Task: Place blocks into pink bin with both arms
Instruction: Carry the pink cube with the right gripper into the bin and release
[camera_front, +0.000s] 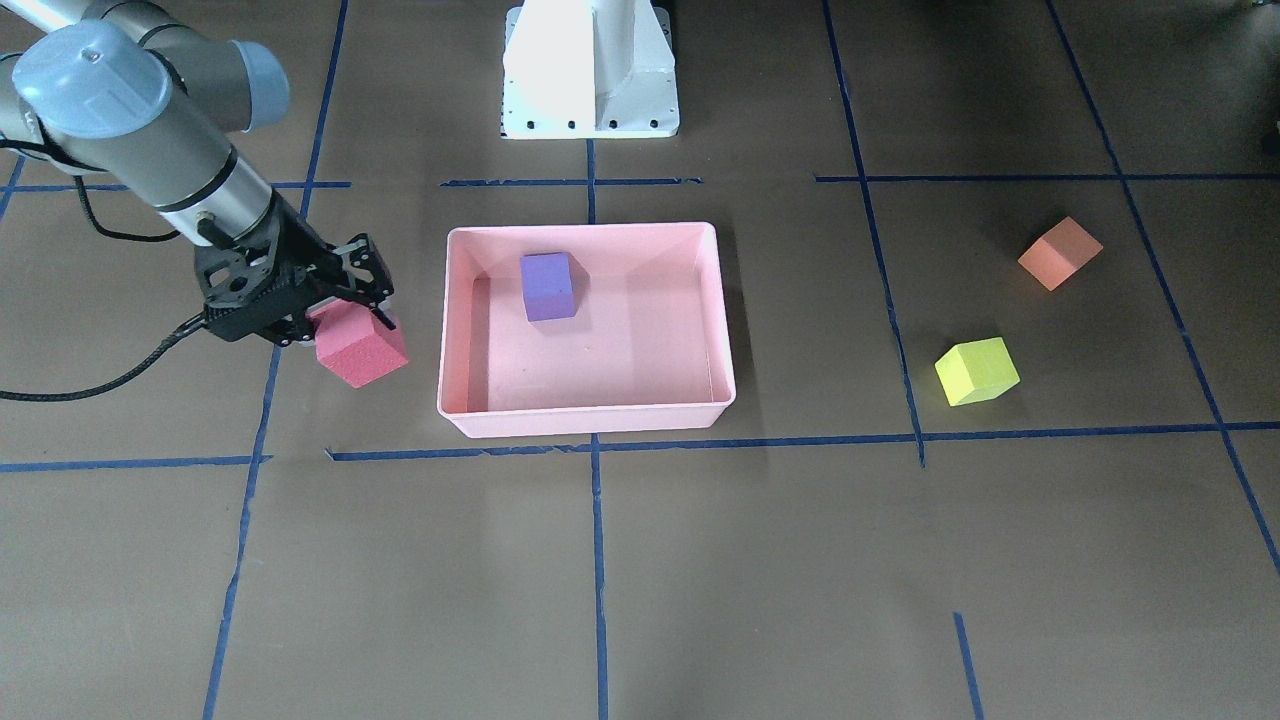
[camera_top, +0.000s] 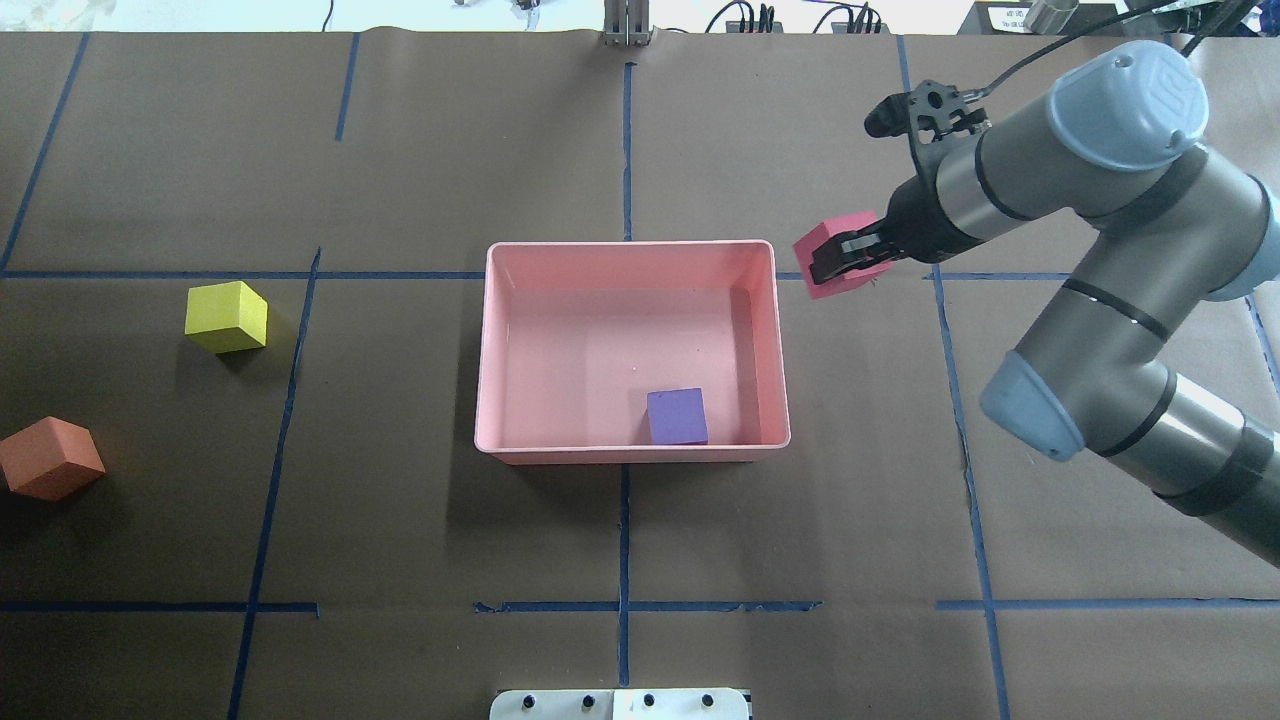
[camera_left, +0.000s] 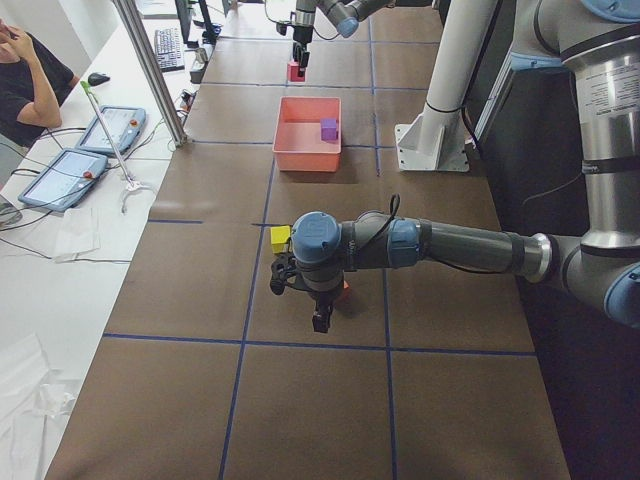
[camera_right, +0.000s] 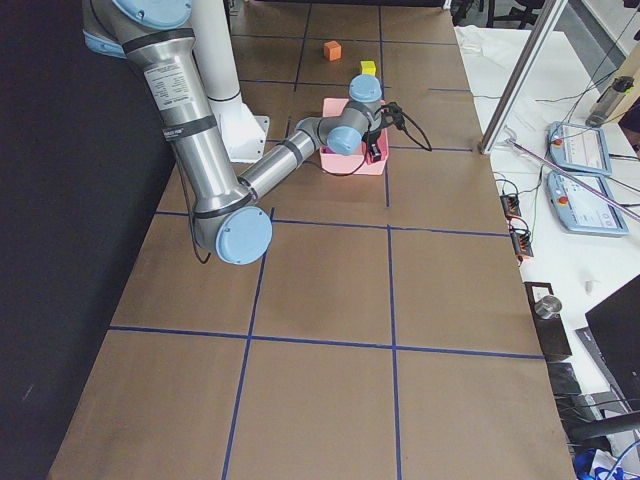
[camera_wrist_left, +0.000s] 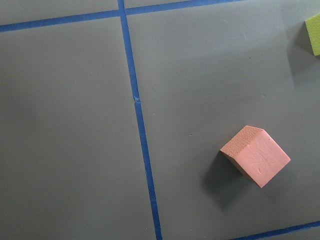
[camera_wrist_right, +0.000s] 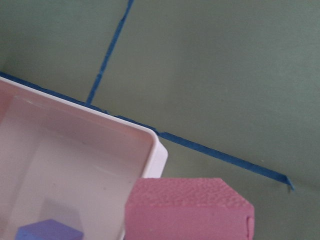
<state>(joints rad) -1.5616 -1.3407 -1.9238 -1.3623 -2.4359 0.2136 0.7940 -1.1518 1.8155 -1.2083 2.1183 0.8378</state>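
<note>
Red block (camera_front: 362, 352) is pinched tight in the right gripper (camera_front: 345, 318), held up just outside the pink bin (camera_top: 630, 243) corner, I'd guess to clear the rim. Purple block (camera_top: 677, 416) sits inside. Orange block (camera_top: 50, 458) and yellow-green block (camera_top: 227, 316) lie well off, near the left gripper (camera_left: 320, 320); it's empty, but can't tell how far open.

You'll find the tabletop (camera_top: 400, 520) covered in dull brown paper, marked off with strips of blue tape (camera_top: 622, 530) that look ragged at some ends. The pink bin (camera_top: 481, 350) is smooth plastic with a soft sheen, and its floor faintly mirrors the walls. The purple block (camera_top: 677, 416), yellow-green block (camera_top: 227, 316) and orange block (camera_wrist_left: 257, 161) are matt foam. The red block (camera_wrist_right: 190, 210) shows a grainy, pebbled face. The right arm (camera_top: 1120, 300) is satin grey metal with smooth light-blue caps, and its tool (camera_top: 838, 262) is matt black.
</note>
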